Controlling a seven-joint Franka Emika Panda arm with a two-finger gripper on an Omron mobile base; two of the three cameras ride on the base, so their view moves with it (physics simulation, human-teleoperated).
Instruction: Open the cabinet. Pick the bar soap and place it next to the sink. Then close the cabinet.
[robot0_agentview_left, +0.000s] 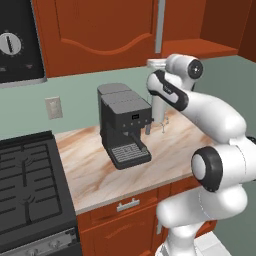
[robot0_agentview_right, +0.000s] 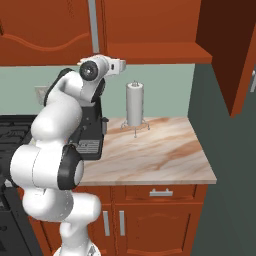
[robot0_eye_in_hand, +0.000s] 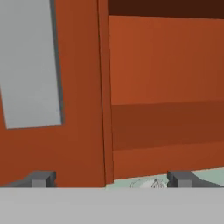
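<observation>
The cabinet (robot0_agentview_right: 150, 20) hangs above the counter. Its left door (robot0_agentview_left: 100, 30) is closed, with a long silver handle (robot0_eye_in_hand: 30, 65) along its edge. Its right door (robot0_agentview_right: 227, 50) stands swung out toward me, so the inner shelf (robot0_eye_in_hand: 166, 124) shows bare reddish wood. My gripper (robot0_eye_in_hand: 111, 179) is raised just below the cabinet's bottom edge, at the seam between the closed door and the open half. It is open, its two dark fingertips (robot0_eye_in_hand: 41, 178) spread wide with nothing between them. In the base views the hand (robot0_agentview_right: 117, 65) sits under the cabinet. The bar soap and the sink are out of view.
A dark coffee machine (robot0_agentview_left: 125, 122) stands on the marble counter (robot0_agentview_right: 160, 150), with a white paper-towel roll (robot0_agentview_right: 134, 104) behind the arm. A black stove (robot0_agentview_left: 30, 185) lies to the left. Drawers with short silver pulls (robot0_agentview_right: 161, 192) run below. The open door juts out at the right.
</observation>
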